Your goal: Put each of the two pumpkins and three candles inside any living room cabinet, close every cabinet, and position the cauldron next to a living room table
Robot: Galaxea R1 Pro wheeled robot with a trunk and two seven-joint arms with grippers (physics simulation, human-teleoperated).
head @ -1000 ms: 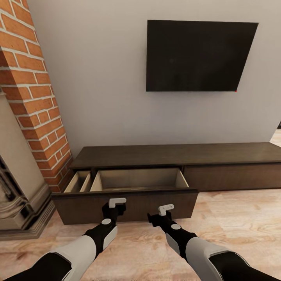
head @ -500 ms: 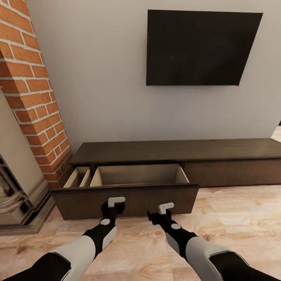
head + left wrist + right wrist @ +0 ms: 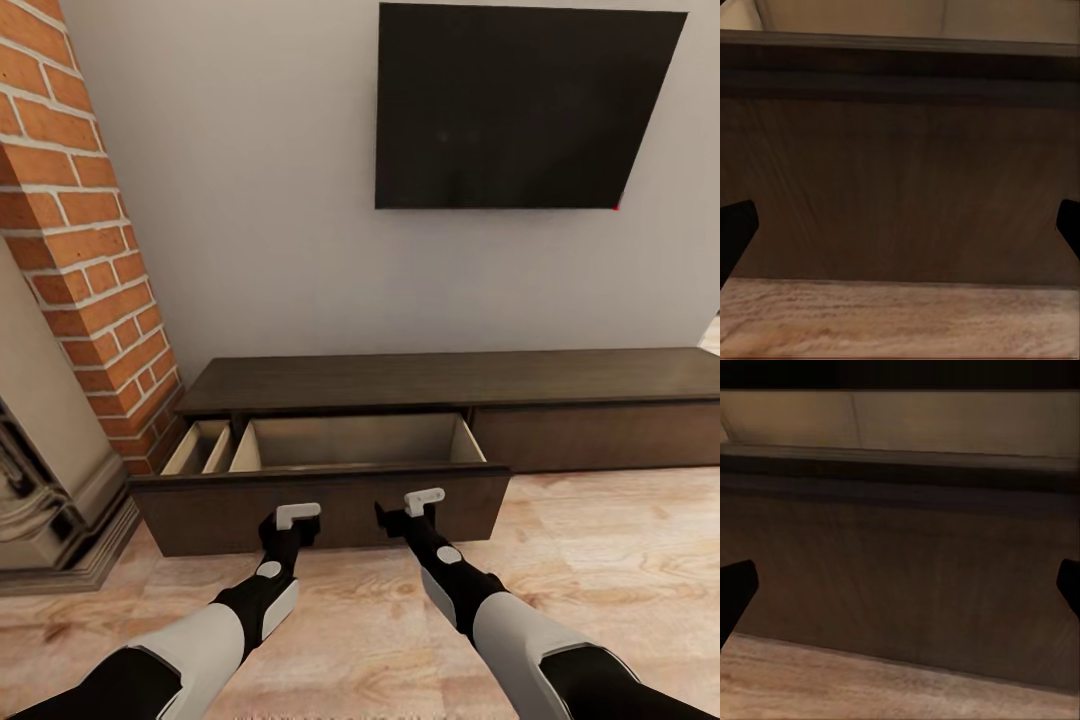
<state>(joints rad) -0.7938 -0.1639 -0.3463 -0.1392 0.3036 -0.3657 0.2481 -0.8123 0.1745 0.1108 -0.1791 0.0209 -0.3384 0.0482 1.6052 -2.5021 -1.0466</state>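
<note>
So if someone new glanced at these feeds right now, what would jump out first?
The pulled-out drawer of the long dark cabinet, empty and straight ahead. Both open grippers, left and right, sit at its front panel. Above hangs a black screen; red brick stands at the left.

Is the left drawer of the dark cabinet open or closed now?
Open: the drawer is pulled out from the cabinet, showing its beige inside.
</note>
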